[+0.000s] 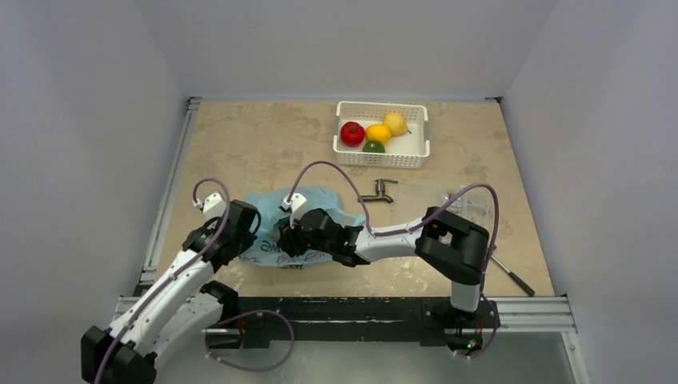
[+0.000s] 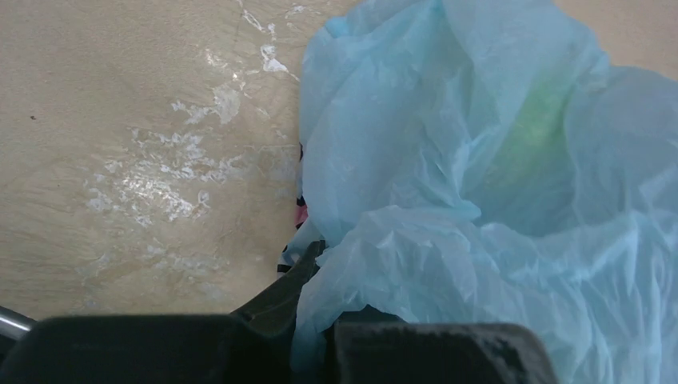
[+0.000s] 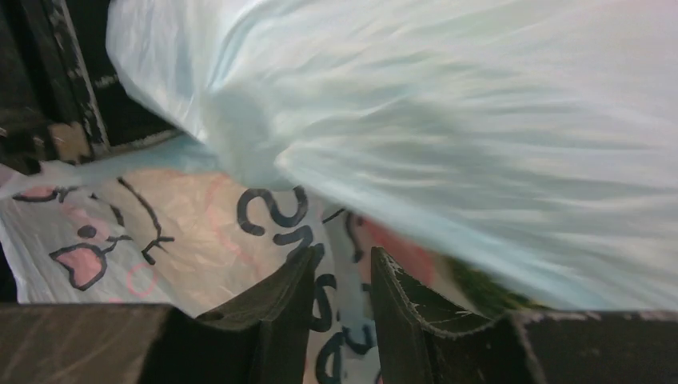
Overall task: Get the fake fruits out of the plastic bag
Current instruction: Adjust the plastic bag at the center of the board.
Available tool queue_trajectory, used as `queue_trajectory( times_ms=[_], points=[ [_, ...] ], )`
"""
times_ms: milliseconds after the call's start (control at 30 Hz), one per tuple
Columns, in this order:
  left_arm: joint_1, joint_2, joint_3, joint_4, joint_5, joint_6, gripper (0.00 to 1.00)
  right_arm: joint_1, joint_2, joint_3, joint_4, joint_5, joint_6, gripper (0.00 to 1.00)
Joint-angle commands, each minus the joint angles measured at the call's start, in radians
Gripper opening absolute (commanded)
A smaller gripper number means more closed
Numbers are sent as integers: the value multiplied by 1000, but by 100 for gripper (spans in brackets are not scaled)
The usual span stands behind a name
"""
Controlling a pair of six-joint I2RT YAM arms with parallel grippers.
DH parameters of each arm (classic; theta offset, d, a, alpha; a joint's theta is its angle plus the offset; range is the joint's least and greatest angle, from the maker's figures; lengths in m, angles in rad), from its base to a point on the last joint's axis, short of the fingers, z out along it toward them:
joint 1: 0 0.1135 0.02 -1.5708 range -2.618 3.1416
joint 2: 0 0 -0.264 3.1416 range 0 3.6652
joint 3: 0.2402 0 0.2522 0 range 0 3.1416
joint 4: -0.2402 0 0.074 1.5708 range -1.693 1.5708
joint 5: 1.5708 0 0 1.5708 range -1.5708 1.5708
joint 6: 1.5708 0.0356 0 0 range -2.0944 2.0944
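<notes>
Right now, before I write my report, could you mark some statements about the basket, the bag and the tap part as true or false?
1. The white basket holds four fruits: red apple, orange, lemon, lime. True.
2. The basket stands nearest the arm bases. False: it stands at the far side, right of centre.
3. The left arm and the right arm both have their jaws at the plastic bag. True.
4. Nothing shows through the bag. False: a green shape shows through its film.
5. The metal tap part lies in the basket. False: it lies on the table, between bag and basket.
</notes>
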Motion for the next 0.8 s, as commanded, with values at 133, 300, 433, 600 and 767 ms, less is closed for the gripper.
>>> queue_trajectory(
  times_ms=[133, 300, 433, 600, 767],
  points=[
    [114, 209, -96, 366, 95, -28, 0, -6, -116, -125, -10, 425, 82, 29],
    [120, 177, -122, 442, 202, 76, 0, -7, -148, -136, 22, 349, 22, 30],
    [120, 58, -117, 353, 209, 117, 6, -7, -144, -80, 35, 216, 27, 31],
    [120, -83, -7, 126, 220, 175, 53, -7, -108, -17, 38, 171, 49, 30],
    [120, -177, 125, -4, 238, 287, 72, -7, -102, -30, 50, 172, 88, 30]
  ],
)
